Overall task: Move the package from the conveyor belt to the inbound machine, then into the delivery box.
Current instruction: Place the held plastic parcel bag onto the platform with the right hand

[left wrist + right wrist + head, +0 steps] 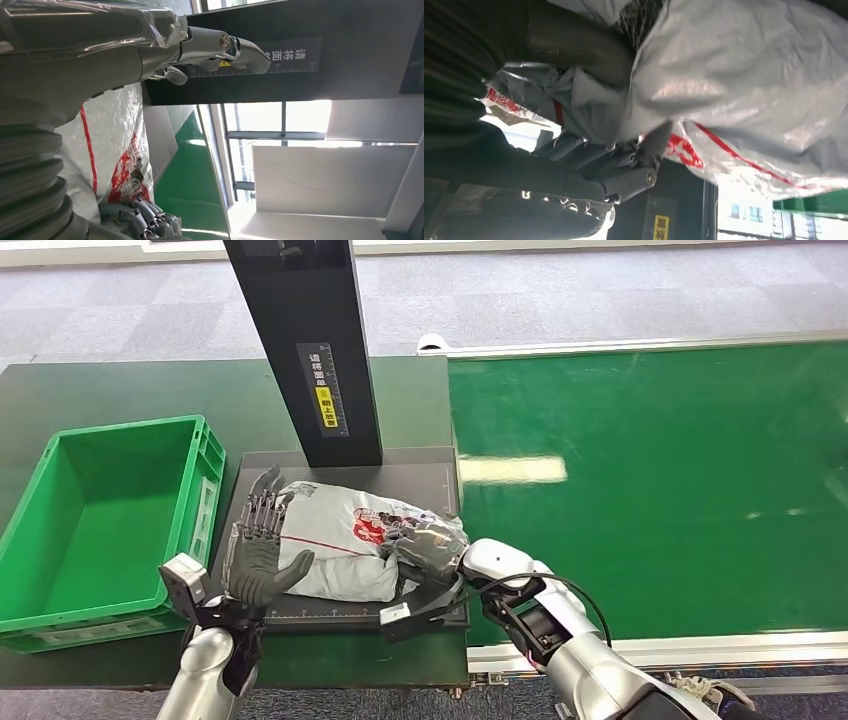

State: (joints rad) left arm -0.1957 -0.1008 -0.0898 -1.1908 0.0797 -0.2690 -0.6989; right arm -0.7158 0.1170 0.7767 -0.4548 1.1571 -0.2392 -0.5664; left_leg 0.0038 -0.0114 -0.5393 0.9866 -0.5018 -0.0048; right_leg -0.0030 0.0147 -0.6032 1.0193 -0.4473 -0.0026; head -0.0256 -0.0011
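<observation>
Your grey plastic package [340,540] lies on the dark platform of the inbound machine [420,472], just in front of its black upright column [310,340]. Your right hand [432,545] grasps the package's right end. Your left hand [258,552] stands released, fingers spread upright against the package's left edge. The green delivery box [60,530] sits beside the machine on the desk [120,390], opposite the conveyor belt [650,480].
</observation>
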